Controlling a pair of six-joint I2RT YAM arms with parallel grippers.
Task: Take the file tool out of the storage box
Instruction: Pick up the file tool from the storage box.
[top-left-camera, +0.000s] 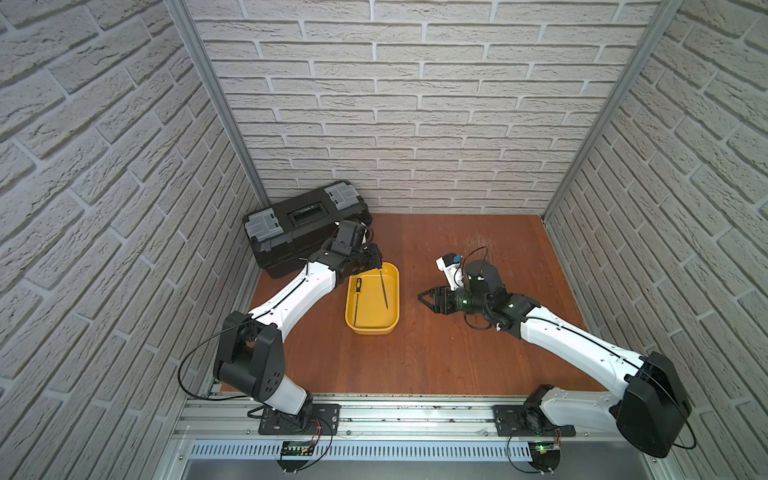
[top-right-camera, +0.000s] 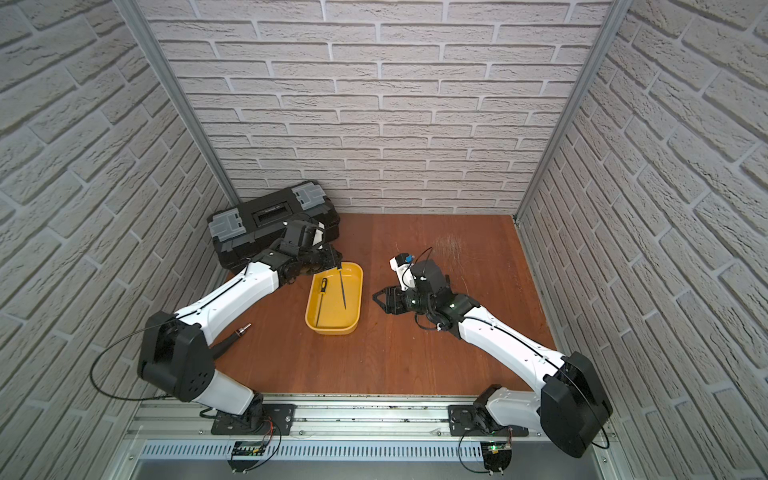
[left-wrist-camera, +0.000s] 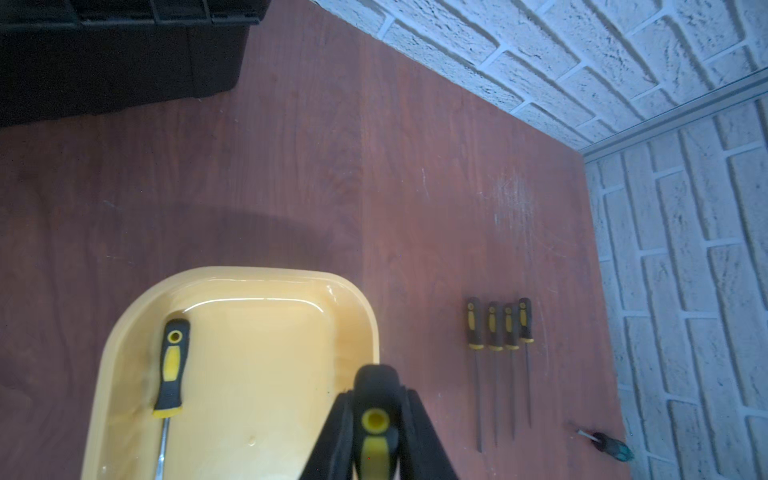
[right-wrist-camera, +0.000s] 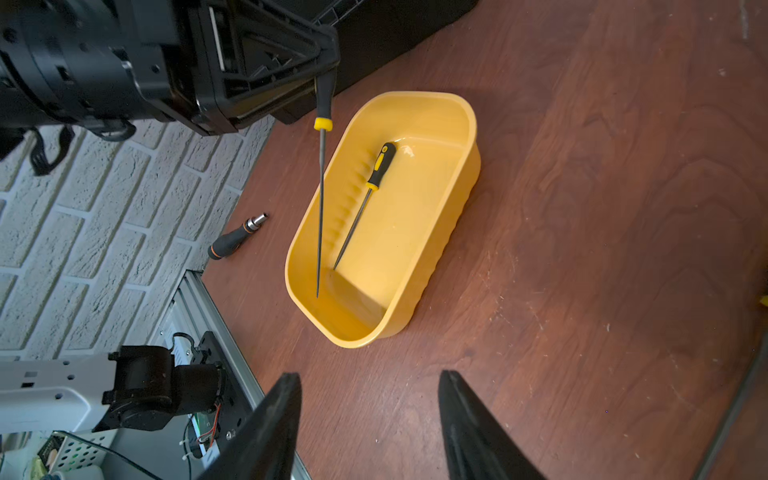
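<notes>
1 file (right-wrist-camera: 320, 199) hangs tip-down over storage box (top-left-camera: 371, 330), handle clamped in left gripper (top-left-camera: 375, 262).
Box holds 1 loose file (top-left-camera: 358, 301), lying flat. On table (top-left-camera: 457, 353): 4 files (left-wrist-camera: 495, 328) in a row, well apart from box; black toolbox (top-left-camera: 299, 224) at back, just beyond left wrist. Beside box, right gripper (top-left-camera: 424, 297) is held well above table, jaws apart, empty.

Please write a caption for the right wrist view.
Left hand holds one file over the yellow storage box; a second file lies inside.
</notes>
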